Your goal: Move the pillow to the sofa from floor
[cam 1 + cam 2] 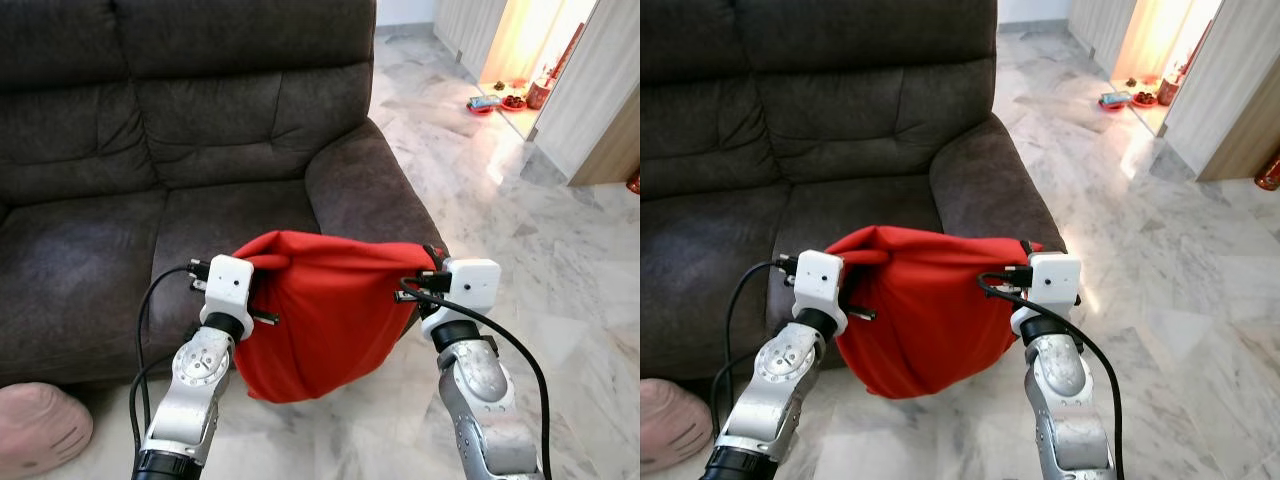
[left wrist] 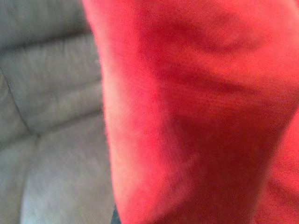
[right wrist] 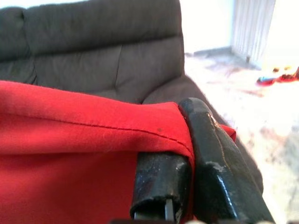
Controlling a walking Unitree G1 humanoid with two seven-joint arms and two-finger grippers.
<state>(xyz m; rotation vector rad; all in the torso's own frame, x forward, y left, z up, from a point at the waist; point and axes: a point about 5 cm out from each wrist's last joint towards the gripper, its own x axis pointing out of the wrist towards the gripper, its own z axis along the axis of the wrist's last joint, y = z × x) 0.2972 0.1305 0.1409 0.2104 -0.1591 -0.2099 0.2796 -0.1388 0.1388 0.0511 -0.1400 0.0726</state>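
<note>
Pillow, red and soft, hangs in the air between my two arms, lifted off the marble floor and sagging in its middle, its top edge pulled fairly taut from one gripper to the other. I see it just in front of the dark grey sofa, level with the front edge of the right-hand seat cushion and beside the sofa's armrest; I cannot tell whether the fabric brushes the sofa front. My right gripper has its two black fingers closed tight on the pillow's right top corner, the red seam pinched between them, as the right wrist view shows clearly. My left gripper sits at the pillow's left top edge, its fingers buried in the folds; the left wrist view is blurred red cloth with the grey sofa behind, so I cannot tell how far those jaws are closed, though that corner stays up at the gripper. Black cables loop from both wrists. Down at my left, a pink plush cushion lies on the floor by the sofa base. Farther off on the right, a lit doorway has small red items on the floor.
</note>
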